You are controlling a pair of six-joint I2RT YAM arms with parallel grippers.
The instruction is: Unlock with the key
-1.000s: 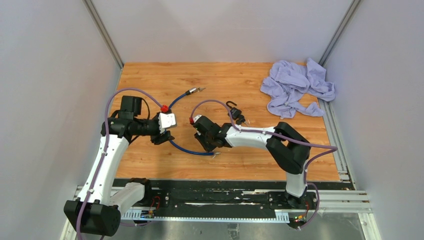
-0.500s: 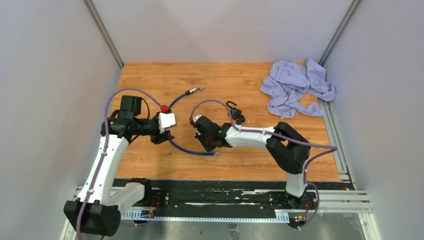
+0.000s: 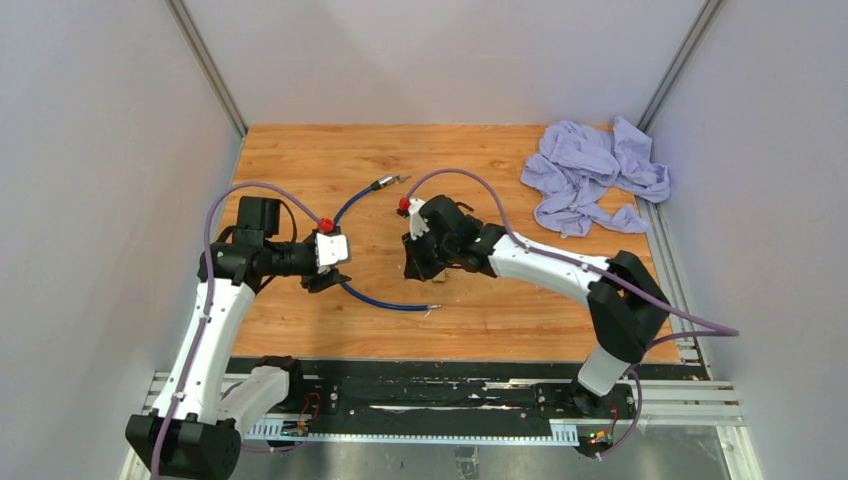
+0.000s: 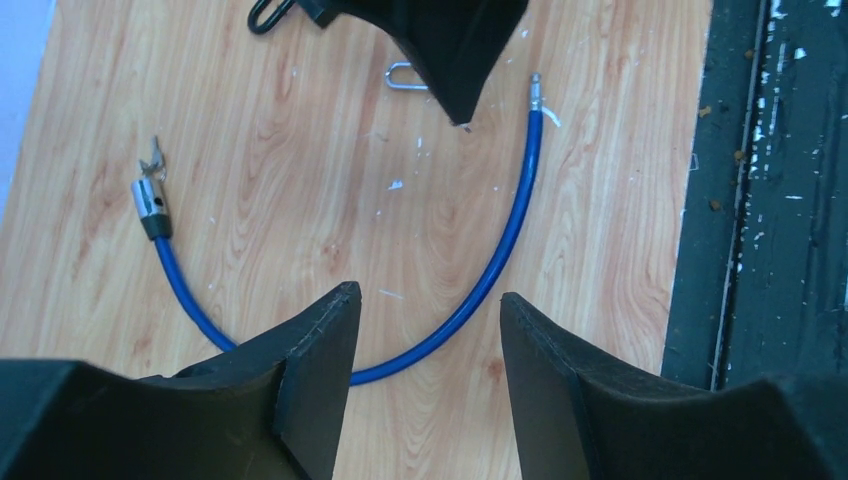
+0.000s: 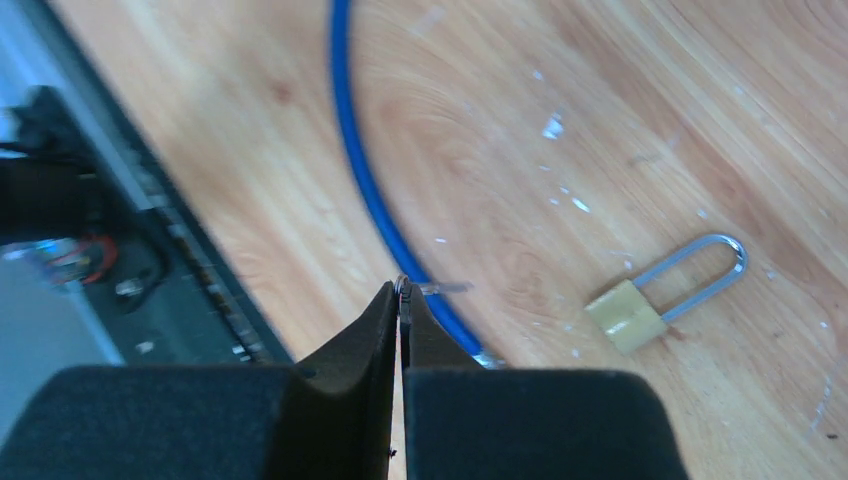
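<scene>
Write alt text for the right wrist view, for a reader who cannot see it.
The right tool, shut on a small metal key, hangs over a wooden table. A brass padlock with a silver shackle lies on the wood at right, and a blue cable curves past beneath the tool.

This is a robotics lab test cell, not a lived-in room: plain pale grey panel walls [image 3: 100,150], held by bare aluminium frame posts [image 3: 205,65], box in a wood-grain laminate tabletop [image 3: 300,160] on three sides. Along its near edge lie a scuffed black base plate [image 3: 420,385] and a slotted aluminium rail [image 3: 420,436], and a white-and-black jointed left arm [image 3: 205,330] and right arm [image 3: 560,270] rise from there, each trailing a loose purple cable [image 3: 240,186]. The board is flecked with small white chip marks [image 4: 396,185], and a crumpled lavender cloth [image 3: 590,175] lies at its far right corner.
</scene>
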